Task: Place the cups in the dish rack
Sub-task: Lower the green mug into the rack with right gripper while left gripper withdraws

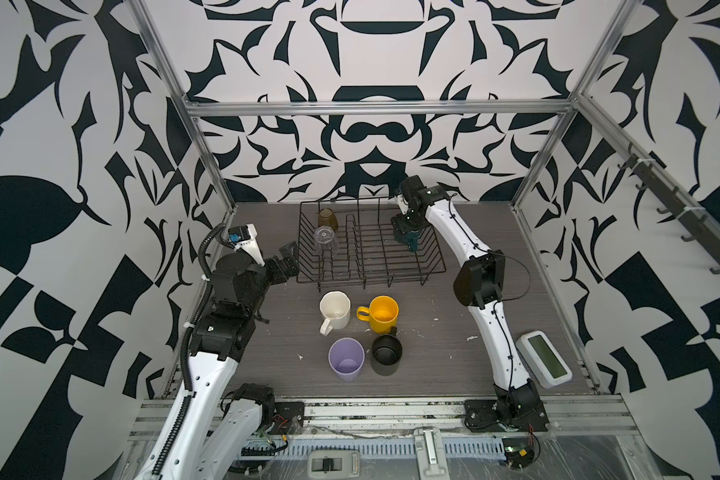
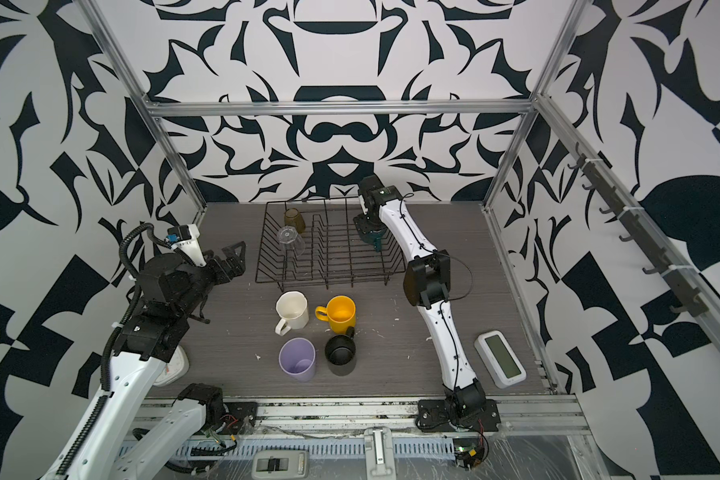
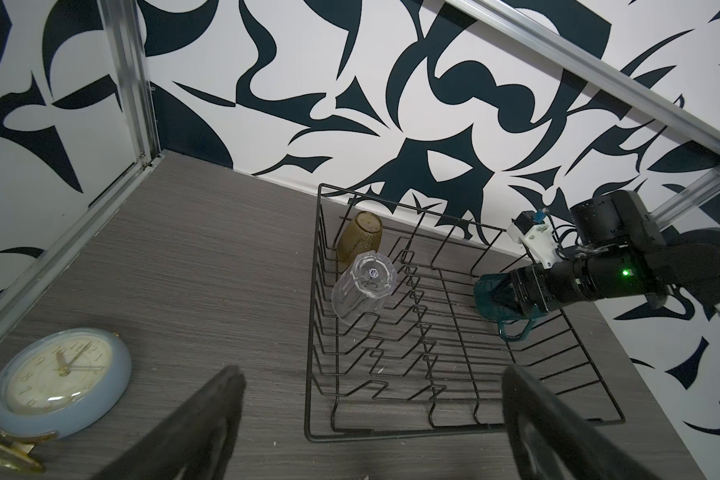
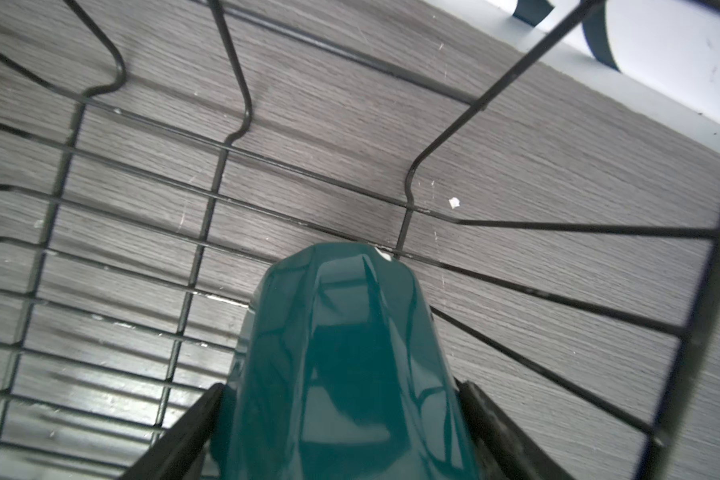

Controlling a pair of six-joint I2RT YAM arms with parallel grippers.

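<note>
A white digital clock [image 1: 546, 359] lay face up near the front right corner of the grey wood-grain bench [image 1: 433, 361]. A round pale-blue analogue clock [image 3: 59, 382] sat on the bench's left side. Black-and-white patterned walls [image 1: 375, 137] stood behind a silver frame [image 1: 375, 109], and a rail of dark hooks [image 1: 670, 188] ran along the right wall.

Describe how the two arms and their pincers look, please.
White shells, black joints on both. The left arm carries a ribbed black hose; the right arm a thin black cable and a green wrist light. The left pincer and right pincer are black.
</note>
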